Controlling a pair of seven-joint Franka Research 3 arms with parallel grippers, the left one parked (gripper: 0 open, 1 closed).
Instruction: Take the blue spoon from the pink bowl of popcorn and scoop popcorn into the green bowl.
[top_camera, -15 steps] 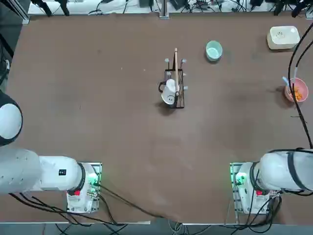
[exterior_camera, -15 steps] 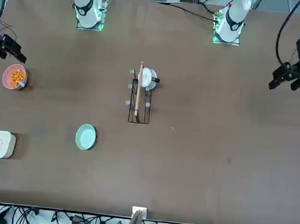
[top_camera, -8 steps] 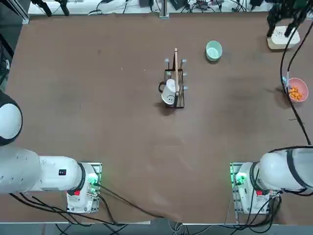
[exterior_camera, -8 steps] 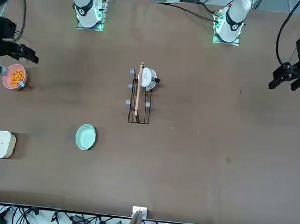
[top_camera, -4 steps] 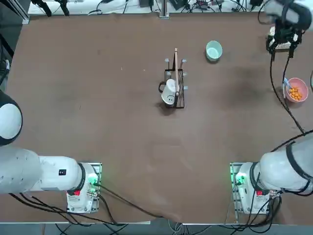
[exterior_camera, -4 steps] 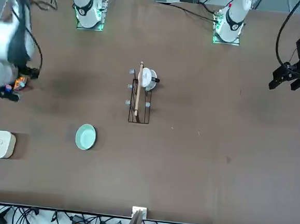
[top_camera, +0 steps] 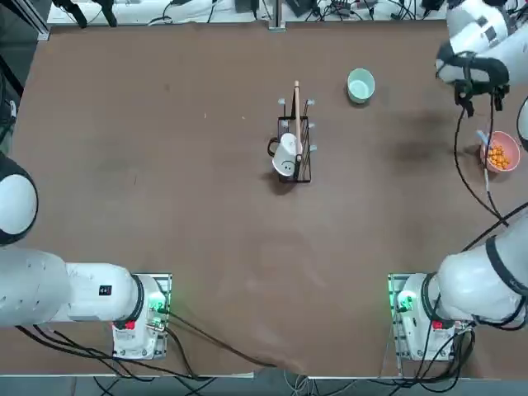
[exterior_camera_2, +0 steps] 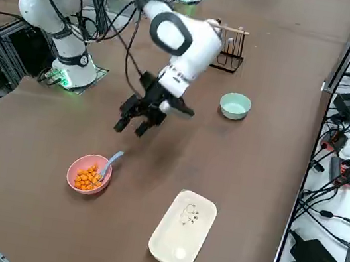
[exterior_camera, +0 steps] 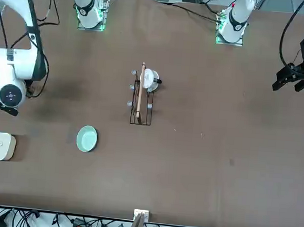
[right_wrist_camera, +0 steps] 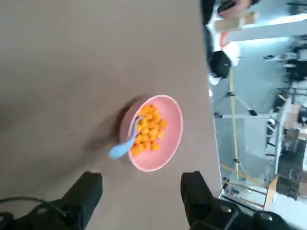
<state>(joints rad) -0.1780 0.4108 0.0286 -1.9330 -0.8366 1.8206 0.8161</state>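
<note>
Above the table, at the operator's right-hand side, you have the black two-finger right gripper (exterior_camera_2: 137, 125), spread wide with nothing between its fingers, set near the pink bowl and apart from it. Your target, the thin light-blue plastic spoon (exterior_camera_2: 110, 163), leans in the small round salmon-pink bowl (exterior_camera_2: 71, 171) — its lower end among the orange-yellow popcorn kernels (exterior_camera_2: 88, 179), its handle projecting past the rim. Note the orientation: in the right wrist view, the bowl and spoon show beyond the two fingertips. Locate the small round mint-green bowl (top_camera: 360, 85) upright on the table, well apart from the pink bowl. Between the mint-green bowl and the parked arm's side stands the black wire rack (top_camera: 305, 157), with a white mug (top_camera: 284, 155) on it. Nearer the pink bowl — the white rounded-square box (exterior_camera_2: 182, 231) rests on the tabletop (exterior_camera_2: 256, 165).
</note>
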